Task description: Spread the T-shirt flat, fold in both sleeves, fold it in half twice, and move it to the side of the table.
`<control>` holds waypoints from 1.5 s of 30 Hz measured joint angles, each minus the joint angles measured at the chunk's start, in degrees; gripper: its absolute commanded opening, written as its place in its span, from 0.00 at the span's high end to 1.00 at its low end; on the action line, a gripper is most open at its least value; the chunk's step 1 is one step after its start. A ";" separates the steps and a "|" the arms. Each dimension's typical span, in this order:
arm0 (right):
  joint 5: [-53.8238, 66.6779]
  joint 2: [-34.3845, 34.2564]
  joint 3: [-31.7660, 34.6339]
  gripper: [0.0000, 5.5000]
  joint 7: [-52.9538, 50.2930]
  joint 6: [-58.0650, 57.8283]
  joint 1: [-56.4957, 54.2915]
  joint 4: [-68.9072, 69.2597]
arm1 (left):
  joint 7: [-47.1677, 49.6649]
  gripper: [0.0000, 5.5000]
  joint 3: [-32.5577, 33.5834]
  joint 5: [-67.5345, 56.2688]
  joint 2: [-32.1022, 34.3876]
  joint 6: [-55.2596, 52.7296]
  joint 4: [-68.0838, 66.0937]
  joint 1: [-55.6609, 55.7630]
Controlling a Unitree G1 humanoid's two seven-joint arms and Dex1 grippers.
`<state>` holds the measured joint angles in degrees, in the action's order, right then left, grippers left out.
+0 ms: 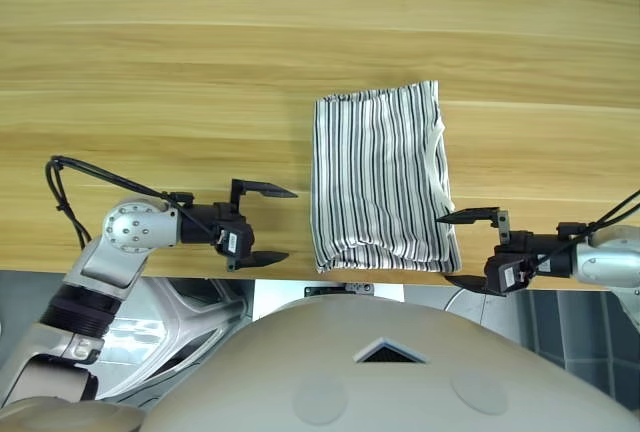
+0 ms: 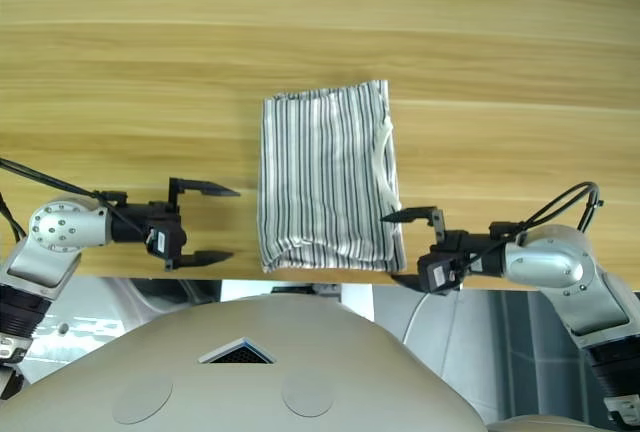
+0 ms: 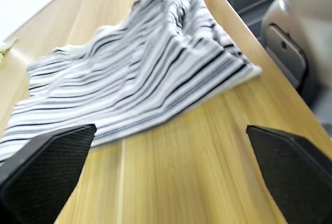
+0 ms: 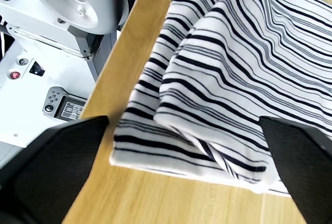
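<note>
On the near half of the wooden table (image 1: 150,72), a little toward the 4 o'clock side of its middle, the T-shirt (image 1: 380,182) lies folded into a narrow upright rectangle of black and white stripes. Its long axis runs from 12 to 6 o'clock, and its near end reaches the near edge of the table. A white neckline trim shows along its 3 o'clock edge.

The left gripper (image 1: 290,224) is at about 8 o'clock from the T-shirt, just beside the near corner but apart from the cloth. Its two fingers are spread wide and hold nothing. In the left wrist view only bare wood lies between them.

The right gripper (image 1: 443,249) is at about 4 o'clock from the T-shirt, at the other near corner. It is also spread wide and empty; the far fingertip overlaps the cloth edge, and I cannot tell whether it touches. In the right wrist view the folded corner lies between its fingers (image 4: 57,162).
</note>
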<state>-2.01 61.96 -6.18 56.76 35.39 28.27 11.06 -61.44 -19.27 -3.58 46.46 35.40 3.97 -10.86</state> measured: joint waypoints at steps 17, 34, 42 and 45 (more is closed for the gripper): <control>-0.02 0.05 -1.00 0.02 -0.49 -0.55 -0.56 0.58 | -1.43 0.02 -5.83 1.67 -4.05 -1.10 -3.30 2.53; -0.07 -0.09 -1.48 0.12 -0.44 -2.97 -2.57 1.01 | -1.11 0.13 -9.71 2.19 -6.57 0.10 -4.38 3.75; -1.21 -0.31 -2.34 0.39 -0.46 -4.76 -3.84 1.09 | -1.15 0.39 -11.39 2.17 -7.27 0.00 -4.39 3.55; -1.25 -0.30 -2.31 0.48 -0.45 -5.44 -3.85 1.26 | -1.13 0.47 -11.42 2.16 -7.68 -0.01 -4.61 3.69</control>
<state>-3.26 61.66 -8.50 56.31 29.95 24.43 12.32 -62.58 -30.69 -1.42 38.77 35.39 -0.64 -7.17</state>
